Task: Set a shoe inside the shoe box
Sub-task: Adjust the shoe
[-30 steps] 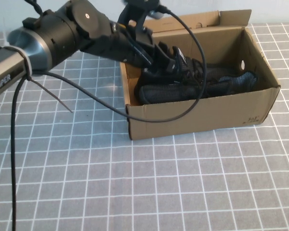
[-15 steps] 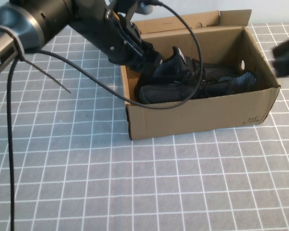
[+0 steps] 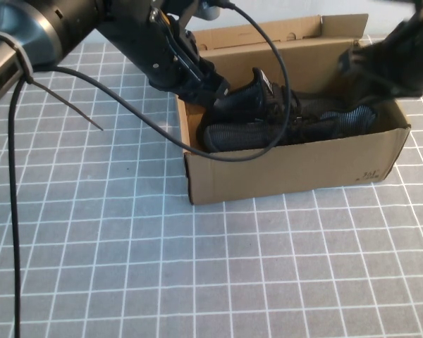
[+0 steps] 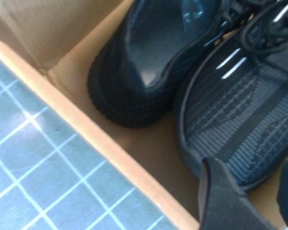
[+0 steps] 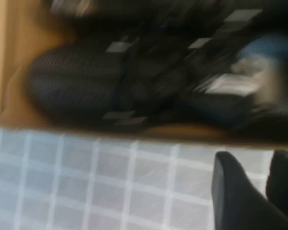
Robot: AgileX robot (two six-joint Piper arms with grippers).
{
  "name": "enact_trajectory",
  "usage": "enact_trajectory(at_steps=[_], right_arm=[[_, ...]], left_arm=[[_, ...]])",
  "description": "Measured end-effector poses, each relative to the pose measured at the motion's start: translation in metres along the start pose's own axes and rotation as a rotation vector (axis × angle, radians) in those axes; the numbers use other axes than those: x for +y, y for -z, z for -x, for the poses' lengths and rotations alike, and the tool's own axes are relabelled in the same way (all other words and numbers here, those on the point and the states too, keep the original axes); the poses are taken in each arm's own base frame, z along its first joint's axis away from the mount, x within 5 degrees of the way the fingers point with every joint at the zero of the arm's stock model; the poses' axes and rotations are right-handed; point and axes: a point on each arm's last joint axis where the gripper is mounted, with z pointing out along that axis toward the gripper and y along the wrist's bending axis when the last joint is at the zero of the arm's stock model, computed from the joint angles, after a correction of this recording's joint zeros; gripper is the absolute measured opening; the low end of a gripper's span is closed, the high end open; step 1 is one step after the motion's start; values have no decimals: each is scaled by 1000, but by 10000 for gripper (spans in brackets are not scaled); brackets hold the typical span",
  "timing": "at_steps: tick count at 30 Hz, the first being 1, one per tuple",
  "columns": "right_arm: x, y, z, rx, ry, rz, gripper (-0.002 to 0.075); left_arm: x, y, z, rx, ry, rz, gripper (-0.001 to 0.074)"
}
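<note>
The black knit-mesh shoe (image 3: pixel 282 123) lies lengthwise in the brown cardboard shoe box (image 3: pixel 296 169) — left gripper (image 3: pixel 222 95) nearest, open; right gripper (image 3: pixel 363 70) — partly open.

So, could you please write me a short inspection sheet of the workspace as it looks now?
Surface: grey gridded mat.
Job's things: shoe box open, two black shoes inside.
Clutter: nothing seen.
Grippers: left gripper over the box's left end, fingers apart, holding nothing; right gripper over the box's right end, fingers slightly apart.
Cables: black cable loops over the box's front wall.
Surroundings: nothing seen.
</note>
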Motion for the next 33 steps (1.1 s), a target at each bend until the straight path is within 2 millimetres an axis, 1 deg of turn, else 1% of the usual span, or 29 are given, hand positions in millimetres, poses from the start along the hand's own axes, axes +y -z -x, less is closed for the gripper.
enact_trajectory(at_steps=[2,5,7,9,11,14,20,23,25,33], right_arm=[[0,-14,0,57,7,56,171],[-1,-35,0,108,18,112,220],[-4,-48,0,130,12,120,260],[-6,-56,0,145,8,118,300],[-7,-61,0,156,5,115,337],[-8,-61,0,155,14,106,363],[-11,-54,9,117,71,33,372],[-13,-53,11,108,55,10,372],[-15,-58,11,114,38,5,372],[-23,-91,10,152,-4,2,372]], left_arm=[[1,0,0,4,-7,11,234],[2,0,-1,10,-15,27,234],[3,0,-1,11,-18,31,236],[3,0,-1,13,-21,36,235],[3,0,-1,13,-20,35,234],[3,0,-1,13,-22,37,234],[4,0,-1,14,-23,39,234],[4,0,-1,14,-23,39,234],[4,0,-1,14,-23,39,234],[3,0,-1,16,-23,38,237]])
